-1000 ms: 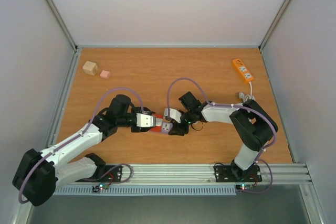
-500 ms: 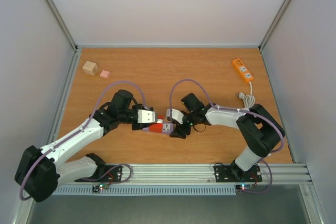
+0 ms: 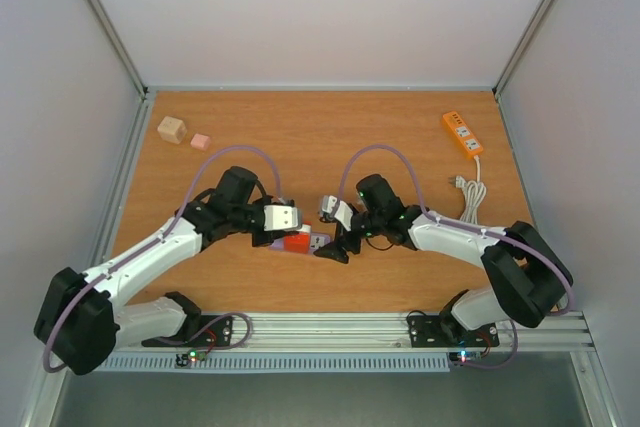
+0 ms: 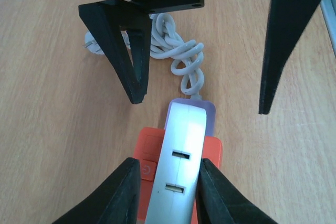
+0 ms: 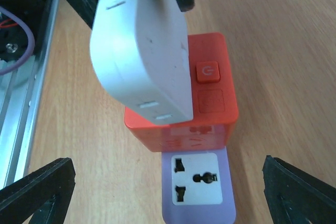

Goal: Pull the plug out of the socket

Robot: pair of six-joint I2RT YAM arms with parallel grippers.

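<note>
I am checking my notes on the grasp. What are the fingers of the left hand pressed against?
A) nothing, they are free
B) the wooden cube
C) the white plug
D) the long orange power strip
C: in the left wrist view the left hand presses its two fingers on both sides of the white plug.

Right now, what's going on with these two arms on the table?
The left hand is clamped on the sides of the white plug, which sits in the top of the orange socket block on the table. The right hand stands wide open at the block's purple end, holding nothing. The plug does not look pulled out yet.
</note>
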